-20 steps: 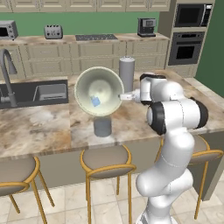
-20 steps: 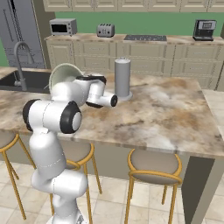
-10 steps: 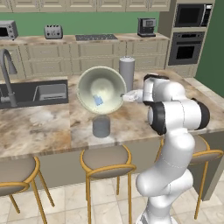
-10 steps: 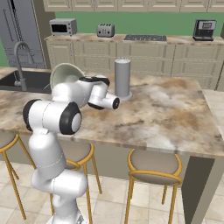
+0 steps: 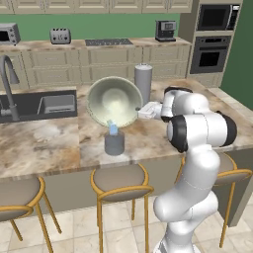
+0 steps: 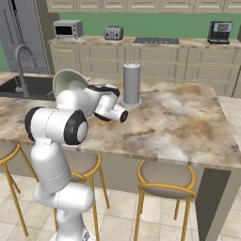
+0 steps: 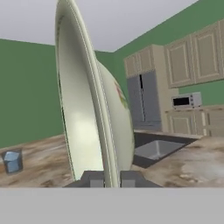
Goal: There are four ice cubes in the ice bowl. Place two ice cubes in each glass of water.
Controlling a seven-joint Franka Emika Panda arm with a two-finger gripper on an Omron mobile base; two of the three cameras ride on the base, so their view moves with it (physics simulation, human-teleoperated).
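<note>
The tool is pinched on the rim of the ice bowl, holding it tipped on edge directly above a glass near the counter's front edge, with an ice cube resting at the glass's mouth.

The left base view looks forward and down from behind the arm, which rises at lower right of the frame. The right base view faces the same counter from the other side, arm at lower left. The hand view sits very near the ice bowl, edge-on.
</note>
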